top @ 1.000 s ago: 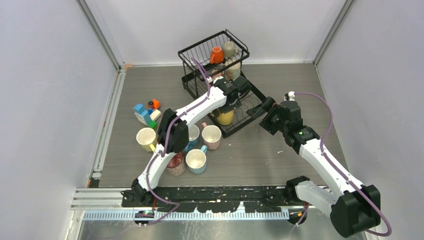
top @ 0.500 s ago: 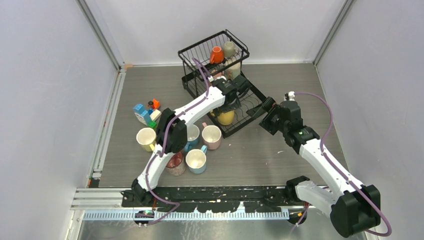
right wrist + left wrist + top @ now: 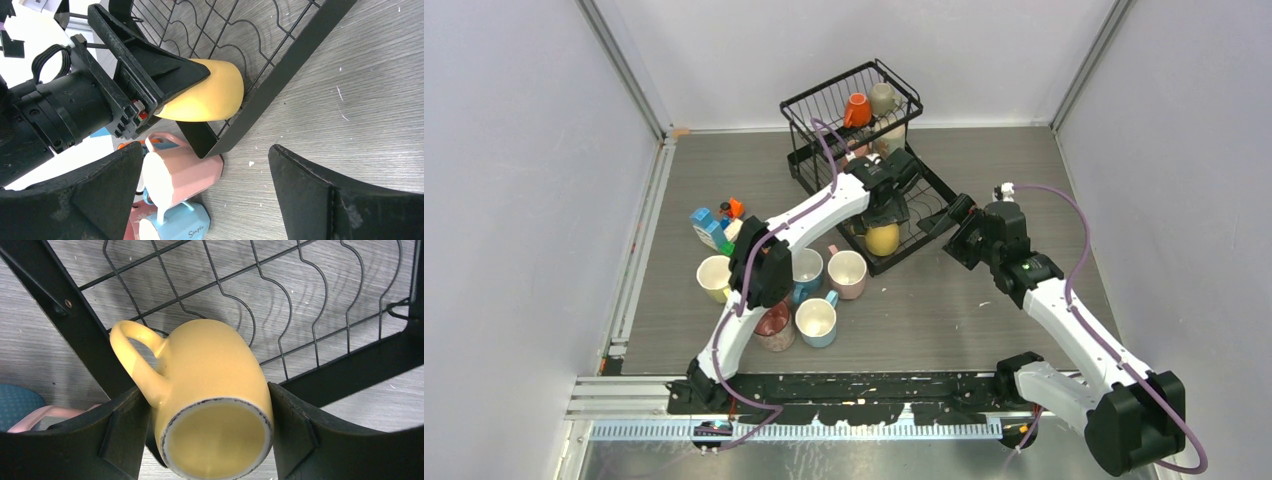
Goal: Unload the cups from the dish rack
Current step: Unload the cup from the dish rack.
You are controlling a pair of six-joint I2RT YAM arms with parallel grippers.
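From above there is one dish rack, standing at the middle of the table's far edge. Its upper basket holds two mugs, an orange mug and a beige mug. One yellow mug sits at the near-left corner of the lower tray, and the left gripper is clamped on it. Five mugs stand on the table beside the left arm: cream mug, blue mug, pink mug, light blue mug and salmon mug. The right gripper hangs at the tray's right edge with its jaws wide apart, holding nothing. Since a second ago the left wrist has turned and the yellow mug now shows its rounded side. The right arm has not moved.

The left wrist view shows one mug clearly, the yellow one. Its base faces the camera, its handle points up-left, and both fingers press on its sides.

The right wrist view shows three mugs clearly: yellow, pink and light blue.
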